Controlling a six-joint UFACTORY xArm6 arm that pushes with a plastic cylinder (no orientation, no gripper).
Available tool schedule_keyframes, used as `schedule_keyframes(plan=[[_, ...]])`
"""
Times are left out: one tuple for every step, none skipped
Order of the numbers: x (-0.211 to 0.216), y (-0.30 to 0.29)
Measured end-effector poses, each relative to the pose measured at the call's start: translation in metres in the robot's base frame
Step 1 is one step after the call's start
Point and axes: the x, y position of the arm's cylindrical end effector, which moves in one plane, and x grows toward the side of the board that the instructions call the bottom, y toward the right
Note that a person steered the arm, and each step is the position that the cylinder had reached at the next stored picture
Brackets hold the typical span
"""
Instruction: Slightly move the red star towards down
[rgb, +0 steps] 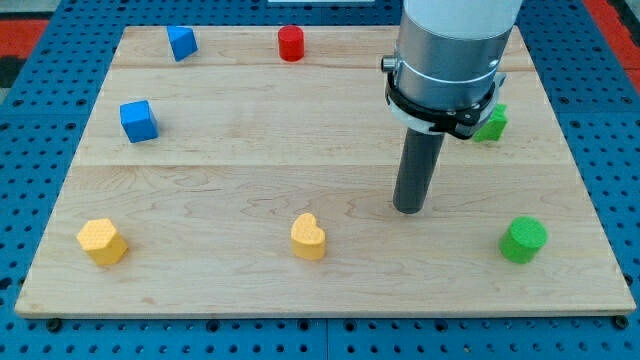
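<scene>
No red star shows in the camera view; the arm's wide grey body covers part of the board at the upper right. The only red block I see is a red cylinder near the view's top edge. My tip rests on the wooden board right of centre, far below and to the right of the red cylinder. It touches no block. The nearest blocks are a yellow heart to its lower left and a green star to its upper right, partly hidden by the arm.
A blue block sits at the top left and a blue cube at the left. A yellow hexagon-like block lies at the bottom left and a green cylinder at the bottom right.
</scene>
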Motion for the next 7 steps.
schedule_keyframes(plan=[[-0.005,0.023],[-0.018,0.107],[-0.063,0.156],[-0.133,0.208],[-0.224,0.198],[-0.29,0.137],[-0.284,0.059]])
